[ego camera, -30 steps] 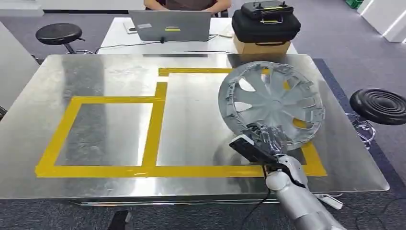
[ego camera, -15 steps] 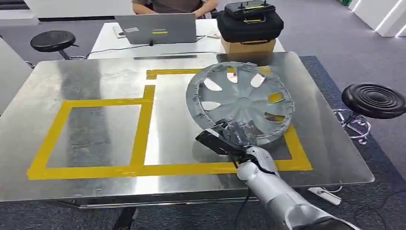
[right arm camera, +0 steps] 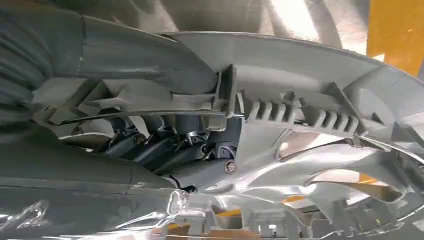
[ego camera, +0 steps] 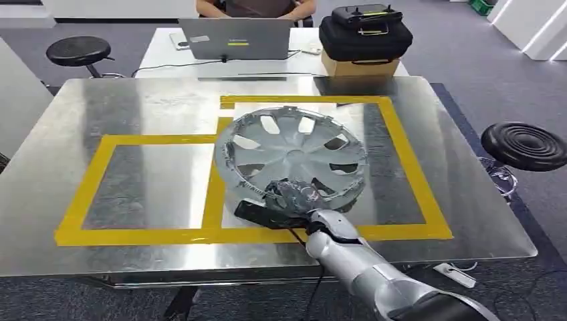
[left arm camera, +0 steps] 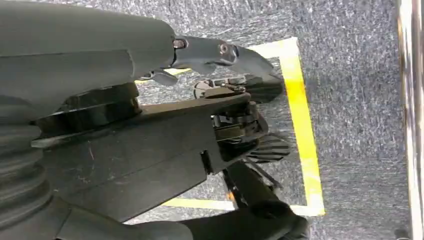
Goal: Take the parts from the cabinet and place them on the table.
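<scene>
A silver hubcap (ego camera: 294, 150) hangs tilted low over the steel table (ego camera: 154, 100), across the yellow tape line between the two taped squares. My right hand (ego camera: 292, 196) grips its near rim from above. In the right wrist view the dark fingers (right arm camera: 165, 145) hook behind the ribbed rim of the hubcap (right arm camera: 300, 65). I cannot tell whether the far rim touches the table. My left hand (left arm camera: 235, 100) hangs over grey carpet with nothing in it, thumb apart from the fingers.
Yellow tape marks a left square (ego camera: 87, 180) and a right square (ego camera: 401, 147) on the table. Behind it are a laptop (ego camera: 234, 38), a black case (ego camera: 364, 30) on a cardboard box (ego camera: 354, 67) and a seated person (ego camera: 257, 7). Black stools (ego camera: 79, 50) (ego camera: 525, 144) flank the table.
My right arm has swung the hubcap left, from the right side of the right square to the tape divider, and laid it flatter and lower. The camera shifted a little.
</scene>
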Robot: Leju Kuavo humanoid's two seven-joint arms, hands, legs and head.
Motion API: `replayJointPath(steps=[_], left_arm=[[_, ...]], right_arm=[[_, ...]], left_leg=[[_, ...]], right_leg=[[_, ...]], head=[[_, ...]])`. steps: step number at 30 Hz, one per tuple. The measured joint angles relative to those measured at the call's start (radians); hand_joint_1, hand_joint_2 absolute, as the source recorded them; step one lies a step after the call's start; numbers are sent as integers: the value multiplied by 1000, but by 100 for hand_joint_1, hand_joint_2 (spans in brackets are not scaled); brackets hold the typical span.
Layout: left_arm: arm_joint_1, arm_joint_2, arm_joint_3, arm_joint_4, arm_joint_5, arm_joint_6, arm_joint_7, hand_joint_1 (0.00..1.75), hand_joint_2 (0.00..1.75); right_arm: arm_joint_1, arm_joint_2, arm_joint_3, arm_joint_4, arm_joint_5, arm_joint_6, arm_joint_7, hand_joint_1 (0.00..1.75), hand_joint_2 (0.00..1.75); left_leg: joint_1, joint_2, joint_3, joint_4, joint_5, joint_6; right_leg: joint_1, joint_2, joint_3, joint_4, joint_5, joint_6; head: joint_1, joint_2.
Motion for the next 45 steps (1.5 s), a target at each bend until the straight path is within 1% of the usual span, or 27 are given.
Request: replayJointPath(steps=[1, 2, 4, 6, 7, 9, 14, 15, 16, 17, 18, 19, 20, 21, 22, 25, 26, 27, 28, 30, 31, 33, 35, 38, 41, 42, 45], left_arm=[[-1, 0, 0, 0, 0, 3, 3, 0, 175], [-1, -2, 0, 0, 0, 8, 7, 0, 175], [-1, -2, -1, 0, 0, 14, 16, 0, 175], [0, -3, -1, 0, 0, 14, 22, 0, 175], [0, -3, -1, 0, 0, 14, 23, 0, 175], [0, -3, -1, 0, 0, 9, 24, 0, 175], [0, -3, -1, 0, 0, 9, 25, 0, 175], [1, -2, -2, 0, 0, 7, 26, 0, 175], [2, -1, -2, 0, -1, 7, 28, 0, 175], [5, 1, -5, 0, -16, 11, 32, 0, 175], [7, 4, -10, 0, -22, 15, 34, 0, 175], [7, 5, -14, 0, -24, 16, 34, 0, 175], [6, 3, -18, 0, -24, 16, 33, 0, 175], [5, 1, -23, 0, -21, 11, 26, 0, 175], [6, 1, -24, 0, -13, 4, 16, 0, 175], [6, 2, -24, 0, -5, -3, 6, 0, 175], [5, 2, -24, 0, -3, -3, 4, 0, 175], [4, 2, -24, 0, -2, -3, 2, 0, 175], [4, 2, -24, 0, 1, -3, 2, 0, 0], [7, 3, -24, 0, 2, -4, 1, 0, 0], [8, 3, -24, 0, 3, -4, 1, 0, 0], [8, 3, -23, 0, 5, -5, 1, 0, 0], [7, 3, -23, 0, 7, -6, 0, 0, 0], [7, 3, -23, 0, 17, -6, -4, 0, 0], [11, 3, -21, 0, 34, -4, -10, 0, 0], [12, 4, -21, 0, 39, -3, -14, 0, 0], [18, 7, -16, 0, 56, 0, -25, 0, 0]], right_arm=[[-5, 3, 4, 4, 6, -1, 24, 175, 175], [-9, 6, 9, 9, 15, -2, 47, 175, 175], [-12, 12, 26, 19, 36, -13, 84, 175, 175], [-16, 16, 42, 26, 53, -30, 119, 175, 175], [-18, 23, 47, 28, 54, -30, 131, 175, 175], [-23, 24, 52, 35, 55, -26, 146, 175, 175], [-23, 24, 53, 36, 55, -26, 148, 175, 175], [-23, 26, 55, 38, 55, -24, 154, 175, 175], [-23, 26, 57, 40, 57, -22, 161, 0, 0], [-27, 26, 62, 50, 66, -15, 180, 0, 0], [-31, 29, 64, 53, 66, -12, 187, 0, 0], [-33, 30, 63, 54, 66, -10, 189, 0, 0], [-35, 30, 63, 54, 66, -10, 192, 0, 0], [-42, 29, 63, 55, 66, -11, 193, 0, 0], [-44, 29, 63, 56, 65, -12, 193, 0, 0], [-41, 28, 62, 60, 65, -16, 192, 0, 0], [-41, 28, 62, 61, 65, -18, 191, 0, 0], [-41, 28, 62, 61, 65, -19, 191, 0, 0], [-39, 28, 62, 62, 65, -20, 190, 0, 0], [-35, 27, 62, 63, 65, -24, 188, 0, 0], [-34, 27, 62, 63, 65, -26, 186, 0, 0], [-35, 27, 62, 63, 66, -36, 185, 0, 0], [-38, 27, 62, 63, 71, -54, 185, 0, 0], [-40, 31, 63, 62, 75, -103, 188, 0, 0], [-39, 28, 54, 43, 94, -216, 214, 0, 0], [-38, 23, 49, 30, 111, -255, 229, 0, 0], [-21, 8, 42, -26, 179, -352, 286, 0, 0]], left_leg=[[0, 0, 2, 0, -1, -2], [-2, 0, 2, 1, -3, -7], [-4, -1, 1, -1, -2, -20], [-1, -4, 3, -9, 3, -32], [2, -5, 0, -4, -1, -37], [-1, -3, -38, 72, -58, -46], [-1, -3, -44, 86, -65, -46], [0, -3, -75, 150, -97, -50], [0, -3, -103, 206, -120, -52], [2, -2, -150, 296, -133, -59], [7, -1, -92, 175, -45, -66], [13, 2, -47, 87, -2, -73], [20, 8, -18, 31, 16, -82], [19, 0, -8, -2, -2, -70], [18, 1, -12, 10, -4, -53], [15, 2, -11, 10, -2, -29], [16, 3, -9, 9, -1, -21], [15, 4, -9, 9, -2, -16], [13, 4, -11, 9, -1, -13], [9, 5, -13, 9, -2, -9], [8, 4, -12, 9, -2, -9], [8, 2, -8, 9, -3, -9], [8, -1, -4, 9, -6, -15], [3, -3, -9, 6, -3, -35], [7, -3, -13, 7, -8, -52], [5, -2, -33, 50, -42, -54], [5, -2, -146, 278, -141, -59]], right_leg=[[1, 0, 53, -97, 35, -6], [4, 2, 74, -148, 26, -9], [8, -1, 79, -148, 32, -12], [12, -3, 79, -152, 35, -24], [2, -6, 84, -161, 42, -31], [0, -13, 84, -164, 44, -37], [-1, -14, 84, -164, 44, -37], [-1, -17, 83, -164, 43, -37], [-1, -18, 82, -164, 43, -38], [-4, -22, 81, -164, 43, -37], [-13, -19, 81, -163, 43, -29], [-17, -15, 82, -160, 42, -20], [-14, -13, 79, -156, 40, -13], [-7, -8, 68, -137, 33, -2], [-7, -5, 68, -146, 37, 1], [-13, -3, 70, -158, 40, 14], [-14, -4, 71, -146, 28, 15], [-13, -6, 44, -90, -9, 15], [-11, -6, -1, 3, -53, 16], [-9, -5, -80, 161, -105, 14], [-9, -5, -91, 175, -99, 11], [-6, -5, -41, 67, -27, 2], [-6, -4, 55, -116, 41, -5], [0, -4, 58, -134, 34, -8], [-6, -5, 58, -145, 45, -29], [-7, -5, 56, -145, 46, -35], [-5, -5, 54, -145, 45, -37]], head=[[1, 0], [-1, 0], [-2, 0], [-2, 0], [-2, 0], [-7, 0], [-7, 0], [-7, 0], [-6, 0], [-6, 0], [-6, 0], [-6, 0], [-8, 0], [-17, 0], [-7, 0], [-6, 0], [-5, 0], [-3, 0], [0, 0], [0, 0], [0, 0], [1, 0], [2, 0], [-1, 0], [-1, 0], [-3, 0], [-4, 0]])
